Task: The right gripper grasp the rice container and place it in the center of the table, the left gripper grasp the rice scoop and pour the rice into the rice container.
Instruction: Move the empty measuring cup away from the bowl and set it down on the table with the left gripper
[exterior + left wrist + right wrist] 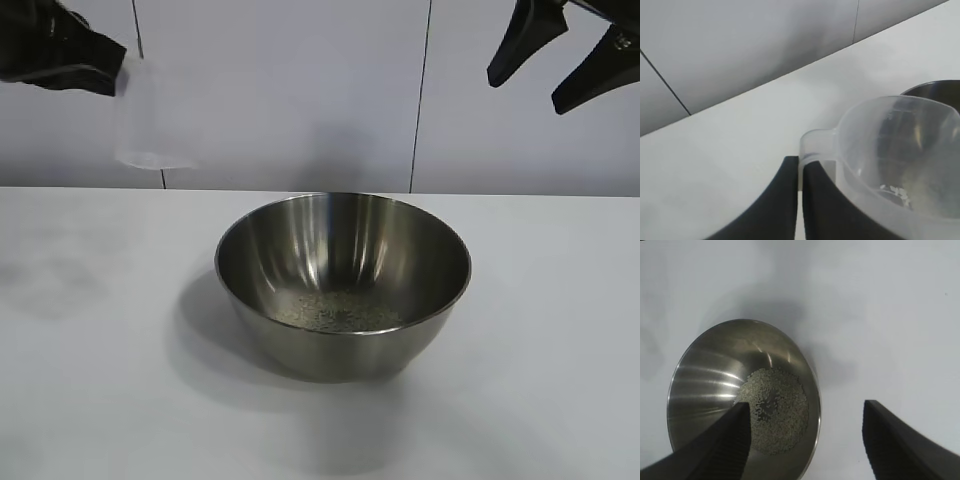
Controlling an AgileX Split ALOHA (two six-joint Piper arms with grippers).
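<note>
Black left gripper [112, 68] pinches the frosted plastic scoop [152, 112] aloft; right gripper [545, 80] hangs spread above the shiny steel bowl [342, 282] holding white rice [335, 310].

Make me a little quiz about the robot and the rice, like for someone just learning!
1. True or false: the rice lies in the steel bowl.
2. What does the left hand hold? A) a spoon B) the plastic cup C) nothing
3. Fill in: the right hand hangs above the table, its fingers ____.

Key: 1 true. 2 B; it pinches the cup's handle, up off the table at the left of the exterior view, only a few grains left inside. 3 open, holding nothing.
</note>
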